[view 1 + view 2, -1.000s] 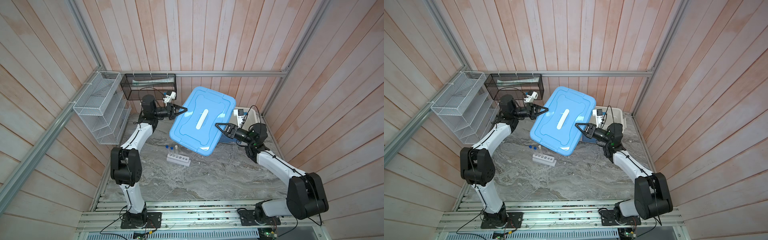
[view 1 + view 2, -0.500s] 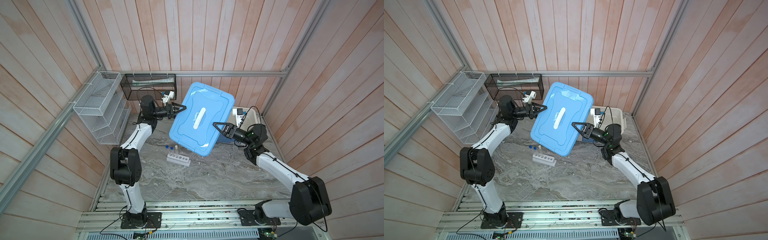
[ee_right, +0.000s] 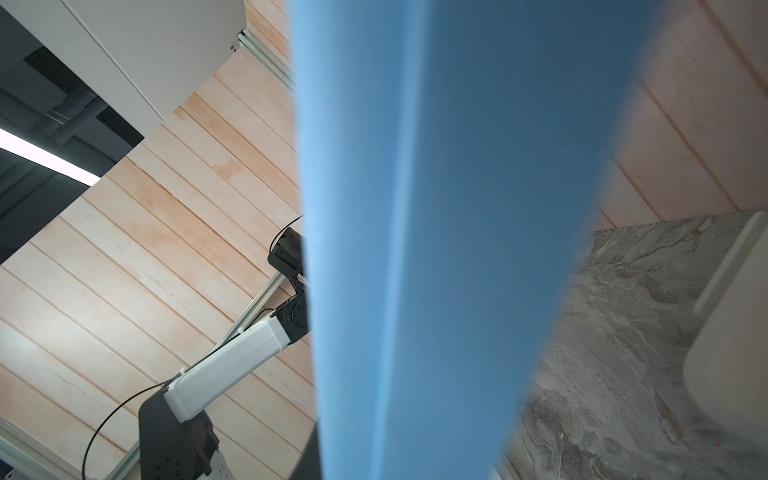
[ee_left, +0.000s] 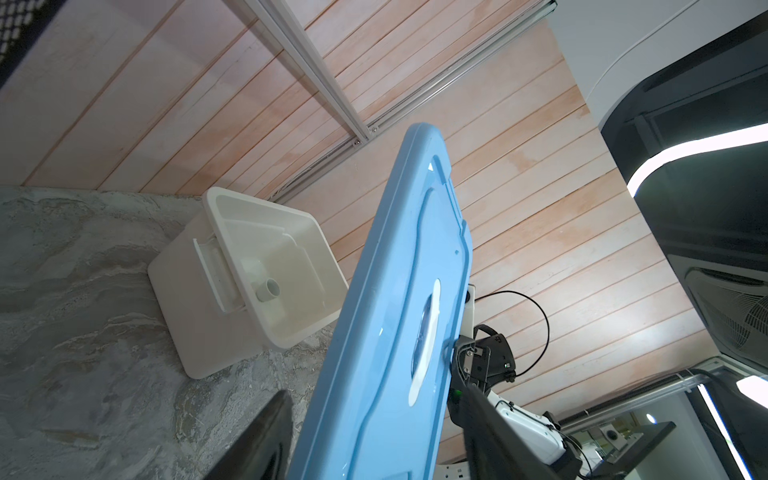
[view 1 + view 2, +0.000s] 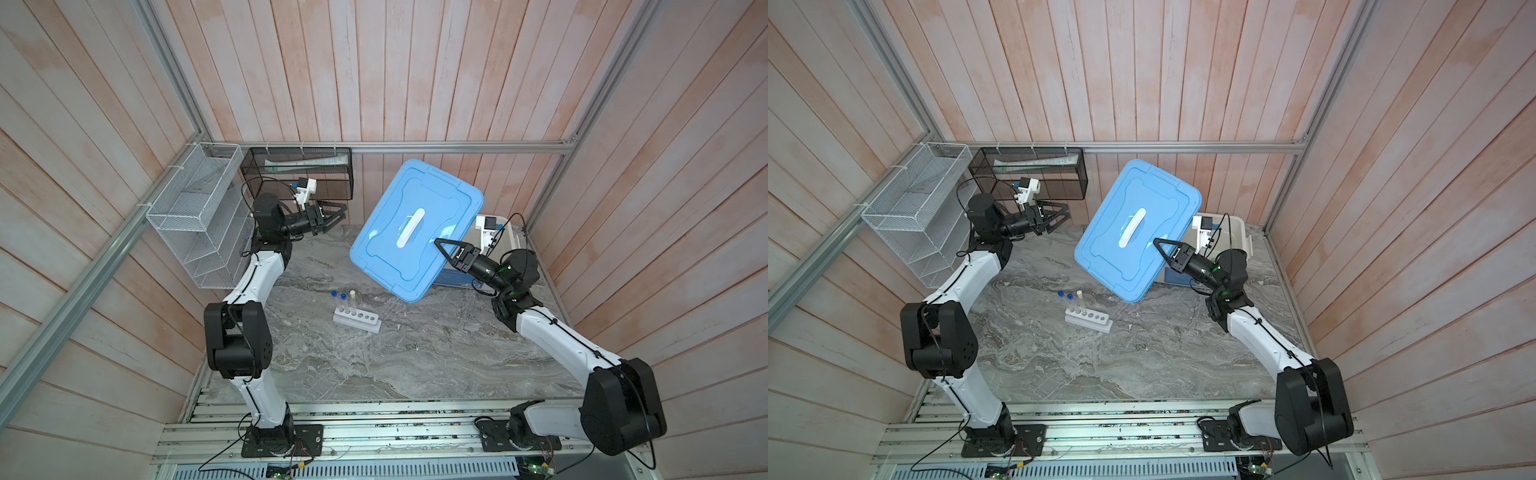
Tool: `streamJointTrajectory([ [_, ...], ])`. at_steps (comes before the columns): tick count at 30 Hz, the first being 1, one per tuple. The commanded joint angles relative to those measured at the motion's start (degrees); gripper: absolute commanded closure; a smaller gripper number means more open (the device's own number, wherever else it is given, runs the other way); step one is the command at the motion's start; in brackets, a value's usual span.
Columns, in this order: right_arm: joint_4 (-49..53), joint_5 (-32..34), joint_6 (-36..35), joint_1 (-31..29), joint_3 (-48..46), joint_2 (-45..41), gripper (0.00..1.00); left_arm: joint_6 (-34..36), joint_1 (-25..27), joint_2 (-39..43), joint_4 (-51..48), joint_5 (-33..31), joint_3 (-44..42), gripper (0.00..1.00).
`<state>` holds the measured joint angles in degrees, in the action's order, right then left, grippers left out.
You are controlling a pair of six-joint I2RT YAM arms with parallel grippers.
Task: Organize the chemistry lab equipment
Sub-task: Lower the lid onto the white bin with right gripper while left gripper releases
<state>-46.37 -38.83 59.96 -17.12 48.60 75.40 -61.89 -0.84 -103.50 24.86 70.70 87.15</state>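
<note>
The left gripper [image 5: 338, 214] no longer grips the light blue rectangular plastic lid [image 5: 440, 216]. A second ago it was pinching the lid's left edge; now its jaws are spread wide and it hangs clear of the lid, near the back edge of the grey marble-patterned bench [image 5: 374, 365]. The right gripper [image 5: 448, 252] alone carries the lid. It is clamped narrow on the lid's right edge, with one finger lying over the top face, and the lid is tipped up more steeply than before.

With the lid raised, the large white plastic bin [image 4: 187, 299] in the back right corner of the bench is uncovered. The left wrist view looks straight into it, and a small whitish round piece [image 4: 268, 289] lies on its floor.

The white six-hole plastic rack [image 5: 357, 322] is where it was, near the middle of the bench and well apart from both grippers. The three thin clear test tubes [image 5: 344, 303], two blue-capped and one white-capped, stand upright in the holes at its left end.

The handover probably means the lid is about to be put on the bin. The left arm is free to fetch the rack, while the right arm still has to set the lid down on top of the bin. A one-sided grip on such a wide lid could let it swing or slip.
</note>
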Motion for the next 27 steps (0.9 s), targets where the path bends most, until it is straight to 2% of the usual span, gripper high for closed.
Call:
streamJointTrajectory([
  [1, -4.73, 6.84, 2.35, 1.19, -0.82, -3.22, 0.99, 2.93, 0.23, 2.97, -0.49, -1.24, -1.73, 0.34],
  [4, -5.22, 13.31, 3.75, 1.83, -2.45, -5.20, 0.98, 4.24, 0.31, 4.46, -1.27, -2.10, -3.65, 0.34],
  [9, -6.71, 28.65, 6.83, 2.26, -7.81, -8.97, 0.98, 9.31, 1.90, 5.99, -6.31, -3.34, -4.89, 0.34],
  [12, -6.28, 34.74, 8.26, 2.67, -9.80, -10.37, 0.98, 14.84, 3.99, 6.48, -12.50, -4.75, -3.90, 0.34],
  [15, -5.27, 40.08, 9.58, 2.71, -11.25, -11.06, 0.98, 16.69, 6.21, 5.93, -14.56, -4.95, -3.31, 0.34],
  [27, -10.45, 50.02, 15.96, 3.32, -16.21, -7.75, 0.98, 19.83, 8.50, 6.55, -18.17, -5.47, -4.21, 0.36],
])
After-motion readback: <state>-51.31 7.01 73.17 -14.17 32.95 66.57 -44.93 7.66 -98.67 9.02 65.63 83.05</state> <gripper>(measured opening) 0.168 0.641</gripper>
